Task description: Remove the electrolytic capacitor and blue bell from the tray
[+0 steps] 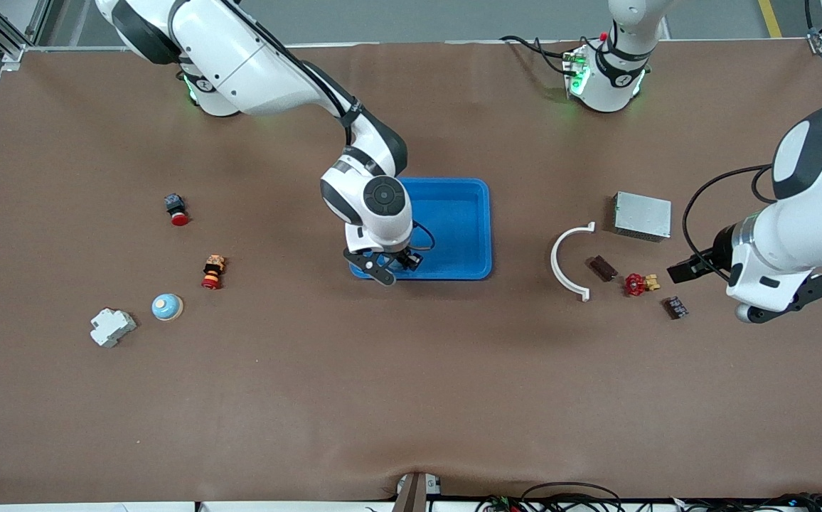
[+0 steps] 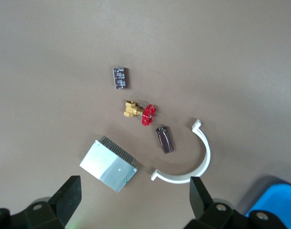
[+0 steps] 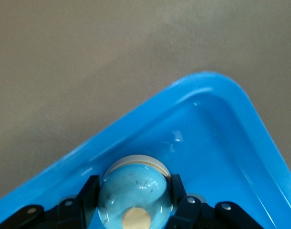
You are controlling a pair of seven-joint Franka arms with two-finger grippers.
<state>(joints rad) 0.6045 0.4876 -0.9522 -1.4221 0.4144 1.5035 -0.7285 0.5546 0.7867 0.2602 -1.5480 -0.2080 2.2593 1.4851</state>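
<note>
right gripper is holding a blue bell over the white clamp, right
Not quite. The right gripper does hold the blue bell, but over the blue tray, not the white clamp; the right wrist view shows it.

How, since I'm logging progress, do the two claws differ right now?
Grip: the right claw is shut on a blue bell; the left claw is open and holds nothing.
Place: the right claw is over a corner of the blue tray; the left claw is over the table, by the metal box toward the left arm's end.
Shared: both are black, with two fingers.
</note>
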